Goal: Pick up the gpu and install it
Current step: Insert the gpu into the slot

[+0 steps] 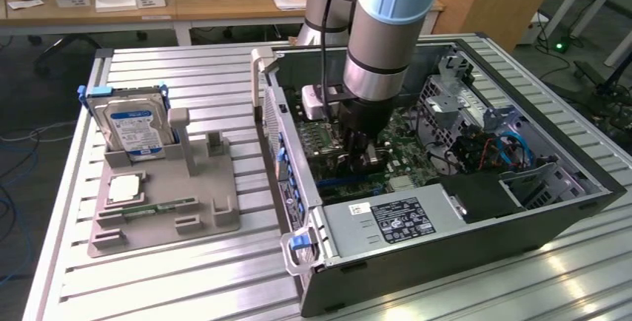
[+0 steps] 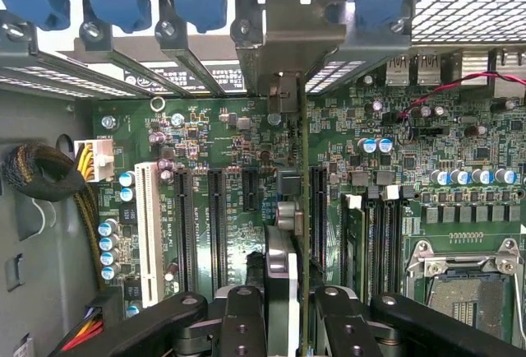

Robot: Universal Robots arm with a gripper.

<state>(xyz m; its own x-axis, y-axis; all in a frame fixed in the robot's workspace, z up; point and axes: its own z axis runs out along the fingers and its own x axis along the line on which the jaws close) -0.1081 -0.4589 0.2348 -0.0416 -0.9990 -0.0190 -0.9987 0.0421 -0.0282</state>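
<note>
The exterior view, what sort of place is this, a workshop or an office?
Probably a robotics lab or test workshop. An open computer case lies on a slatted metal table, a grey fixture holds a hard drive, and wooden desks with cables on the floor stand behind.

Gpu point(image 2: 289, 234): thin flat card, seen edge-on in the wrist view, standing upright on its long edge over the green board inside the open computer case. Green circuit board edge runs as a narrow line; a darker, thicker part lies against one face. Silver metal end bracket at the far end, meeting the row of slot covers at the case's back wall. In the exterior view the card point(image 1: 357, 160) sits low in the case, largely hidden, just a dark shape above the board.
</note>
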